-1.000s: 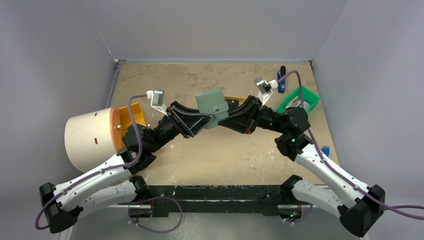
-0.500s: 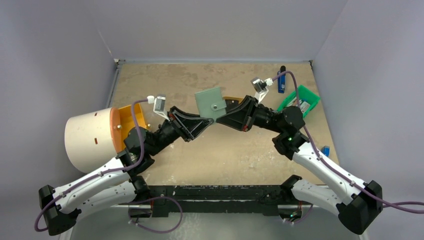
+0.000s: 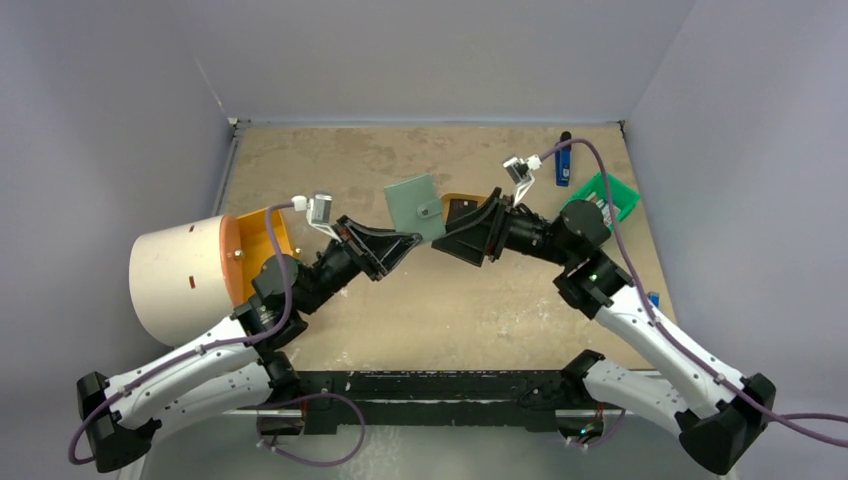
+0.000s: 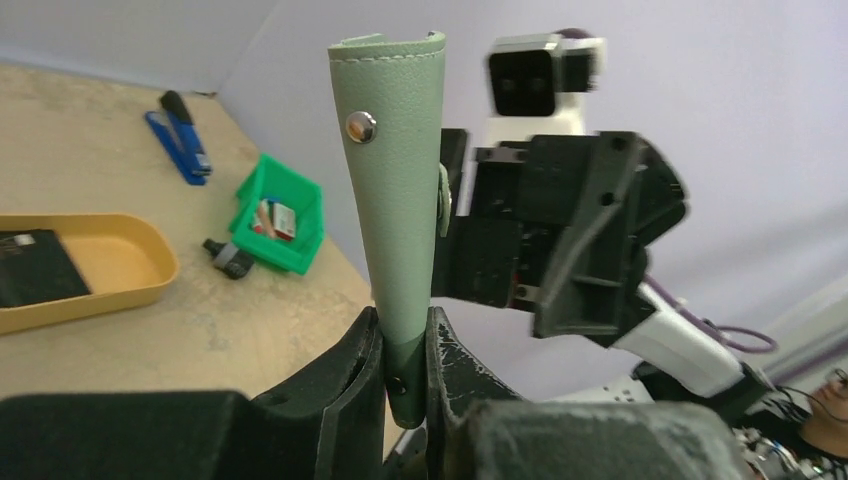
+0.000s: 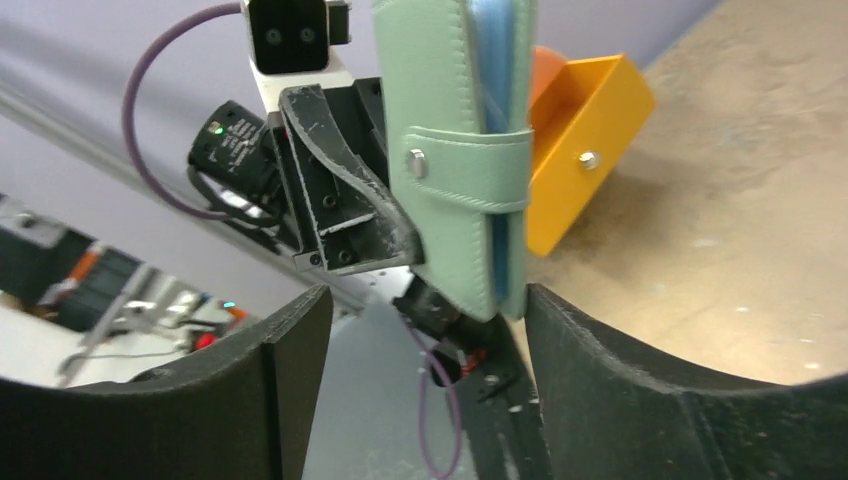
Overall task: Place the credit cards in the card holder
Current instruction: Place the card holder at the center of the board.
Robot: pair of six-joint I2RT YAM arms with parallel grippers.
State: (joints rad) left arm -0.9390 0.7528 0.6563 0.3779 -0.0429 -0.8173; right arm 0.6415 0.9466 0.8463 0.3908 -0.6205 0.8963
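Item: card holder (image 3: 414, 205), sage-green, folded shut, held upright in the air above the middle of the tabletop, somewhat toward the far edge. Snap tab (image 5: 462, 166) wrapped over one edge and fastened; a metal stud (image 4: 361, 125) shows on the opposite face. A blue layer (image 5: 498, 90) sits between the two leaves (card or lining, cannot tell). Left gripper (image 4: 402, 352): fingers pressed together on the holder's lower edge, carrying it. Right gripper (image 5: 425, 300): fingers spread wide, one on either side of the holder; whether either finger touches it cannot be told. The two grippers face each other across the holder. Other contents: tan oval tray (image 4: 110, 300) on the tabletop just right of the holder, containing a black square item (image 4: 35, 268); green bin (image 3: 600, 200) near the right edge toward the far right corner, holding small objects; blue tool (image 3: 563, 165) just beside the far right corner; white cylinder (image 3: 180, 280) lying on its side at the left edge, with an orange box (image 5: 585, 130) at its open end.
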